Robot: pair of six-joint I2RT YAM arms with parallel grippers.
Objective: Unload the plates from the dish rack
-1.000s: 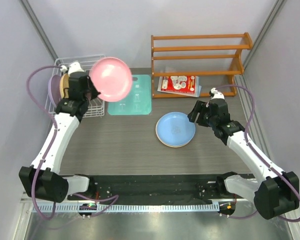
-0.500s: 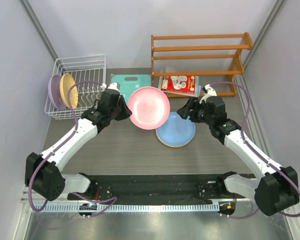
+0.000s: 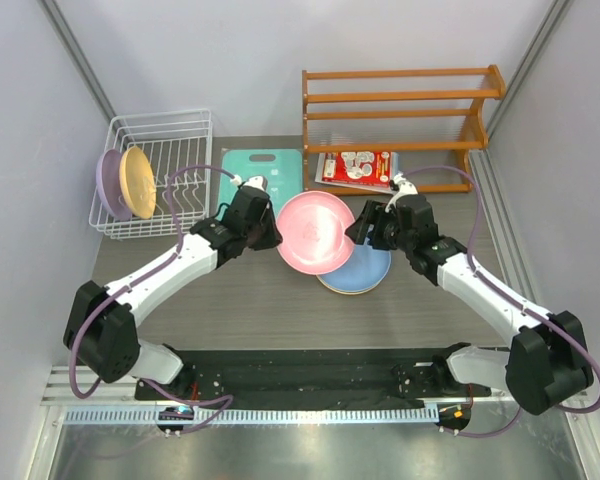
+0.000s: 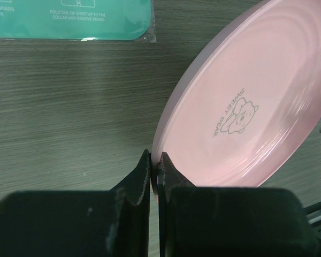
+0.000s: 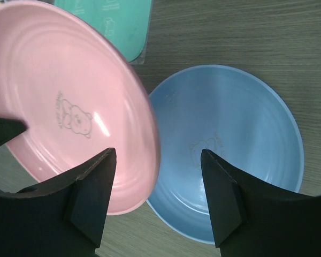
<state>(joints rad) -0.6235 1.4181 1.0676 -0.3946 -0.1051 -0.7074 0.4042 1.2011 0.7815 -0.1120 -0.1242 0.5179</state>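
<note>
We hold the pink plate [image 3: 317, 232] over the light blue plate [image 3: 368, 272].
Our left gripper [image 4: 156, 170] pinches its rim; our right gripper [image 5: 158, 155] gapes wide, apparently straddling the opposite rim.

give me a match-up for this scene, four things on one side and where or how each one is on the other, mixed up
Things:
1. pink plate
2. blue plate
3. yellow plate
4. shirt-folding board

Places or states:
a. upright in the dish rack
b. teal, flat on the table at the back
c. pinched at its rim by the left gripper
d. lying face up, partly under the pink plate

Pairs: 1-c, 2-d, 3-a, 4-b
</note>
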